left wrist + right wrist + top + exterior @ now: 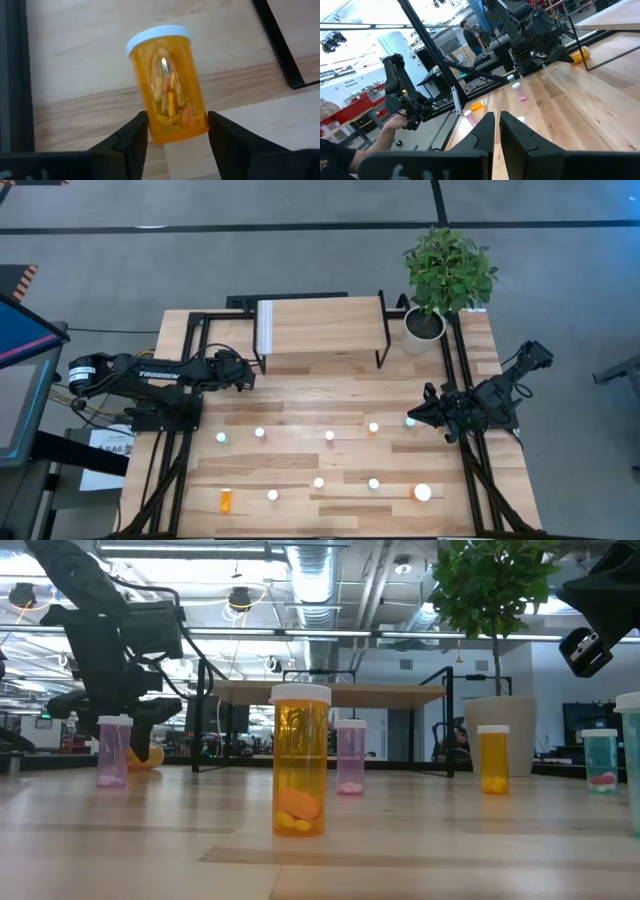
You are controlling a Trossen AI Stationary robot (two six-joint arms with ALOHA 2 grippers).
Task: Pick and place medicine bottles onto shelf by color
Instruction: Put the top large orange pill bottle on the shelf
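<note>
The left end effector (175, 132) sat around an orange bottle (167, 85) lying on the table (75, 60) near the shelf (320, 325); its fingers seemed not yet tight, so the bottle could roll away; the right end effector (496, 125) waited, pressed together.

My overhead camera looks straight down on the whole table (330, 460), with the shelf (320, 328) at twelve o'clock and the potted plant (447, 275) near one o'clock. My low camera sits at tabletop height at the six o'clock edge, facing level toward that same shelf (330, 694) and plant (492, 600), very near one orange bottle (300, 760). The left wrist camera looks closely down on an orange bottle (167, 82), and the right wrist camera faces across the table toward nine o'clock, sharing the left arm (535, 30) with the overhead view.
</note>
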